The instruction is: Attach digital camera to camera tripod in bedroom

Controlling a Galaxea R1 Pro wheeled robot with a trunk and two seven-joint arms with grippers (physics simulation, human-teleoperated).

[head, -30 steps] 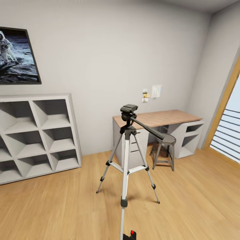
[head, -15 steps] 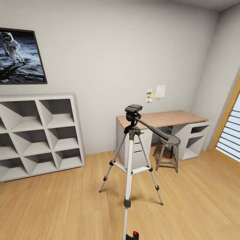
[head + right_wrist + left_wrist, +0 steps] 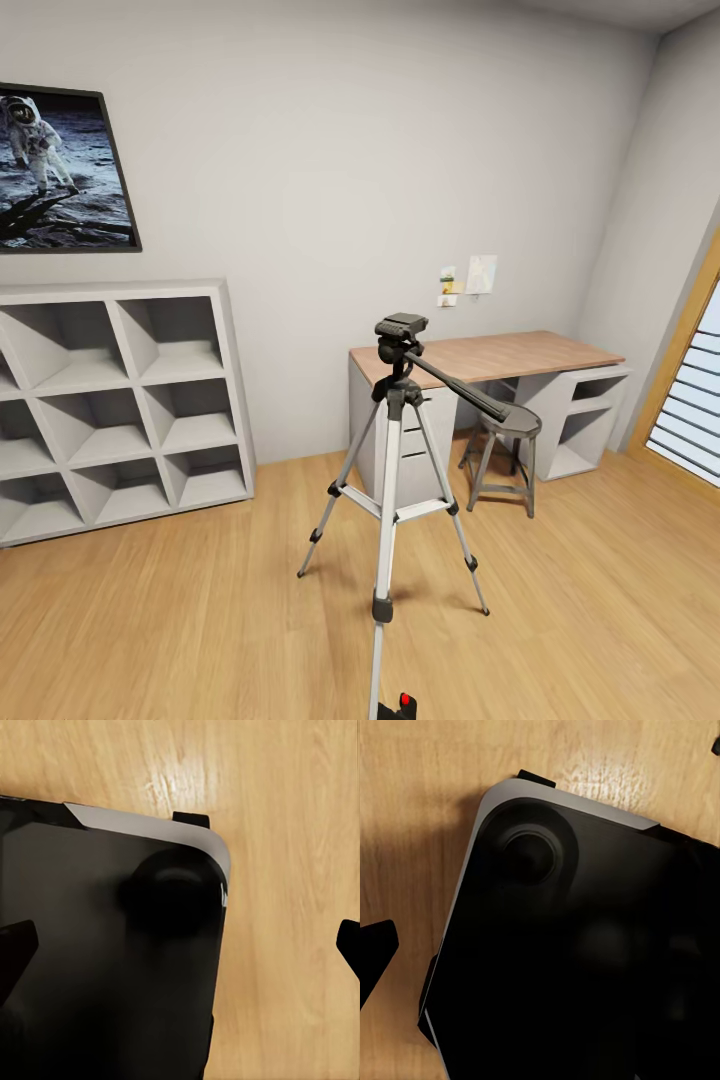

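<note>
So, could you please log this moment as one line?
tripod: upright on floor, head bare | camera: at head view's bottom edge, unattached | desk and stool: behind tripod | grippers: unclear

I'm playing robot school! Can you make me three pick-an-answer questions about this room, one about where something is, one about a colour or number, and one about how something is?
1. Where is the stool?
A. on the desk
B. on the floor by the desk
C. inside the shelf

2. How many legs does the camera tripod have?
A. three
B. four
C. five

3. What sits on the tripod's head?
A. a camera
B. a lamp
C. nothing

Answers: 1 B, its legs stand on the wood floor at the desk's front. 2 A, three silver legs spread out. 3 C, the head's top is bare; the digital camera is low at the picture's bottom edge.
</note>
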